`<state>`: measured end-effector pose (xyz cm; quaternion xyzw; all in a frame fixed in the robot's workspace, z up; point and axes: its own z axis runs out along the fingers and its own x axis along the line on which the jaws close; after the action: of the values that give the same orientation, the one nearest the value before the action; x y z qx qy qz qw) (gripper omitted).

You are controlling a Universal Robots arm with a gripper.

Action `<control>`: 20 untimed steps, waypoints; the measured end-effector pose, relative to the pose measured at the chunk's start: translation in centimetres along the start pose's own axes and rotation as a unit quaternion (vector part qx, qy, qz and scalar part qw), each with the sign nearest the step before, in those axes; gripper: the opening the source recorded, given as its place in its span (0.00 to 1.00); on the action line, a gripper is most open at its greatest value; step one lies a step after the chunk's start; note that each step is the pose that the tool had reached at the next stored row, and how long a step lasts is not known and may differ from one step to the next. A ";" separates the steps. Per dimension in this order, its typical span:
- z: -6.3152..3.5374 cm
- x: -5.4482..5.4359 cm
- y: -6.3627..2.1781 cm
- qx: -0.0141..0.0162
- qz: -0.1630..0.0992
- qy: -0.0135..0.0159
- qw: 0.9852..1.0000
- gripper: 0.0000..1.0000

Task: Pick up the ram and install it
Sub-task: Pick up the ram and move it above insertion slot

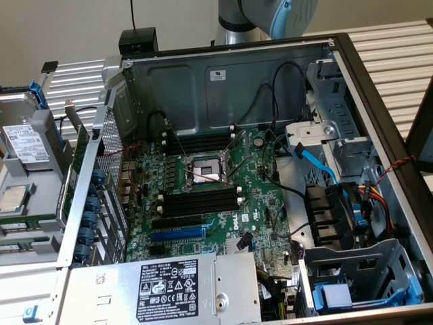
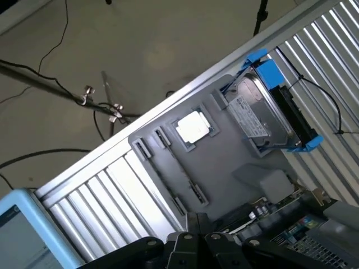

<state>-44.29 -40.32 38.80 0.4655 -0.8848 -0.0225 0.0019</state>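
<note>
Approach stage: your hand (image 2: pixel 197 242), closed on nothing, hangs near the grey tray (image 2: pixel 235 162), where the ram (image 1: pixel 27 221) appears to sit, not yet installed. A clean pick likely calls for open jaws squared to its long edges.

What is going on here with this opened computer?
A robot arm is working at an open computer case. Its tool is shut and hangs above a grey tray beside the case. The tray carries a hard drive and a processor chip. The black memory slots on the motherboard look empty.
</note>
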 end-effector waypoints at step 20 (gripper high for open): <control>0.09 0.1 0.08 0.000 -0.105 0.004 0.994 0.11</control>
<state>-44.40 -40.32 38.72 0.5562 -0.8308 -0.0205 0.0032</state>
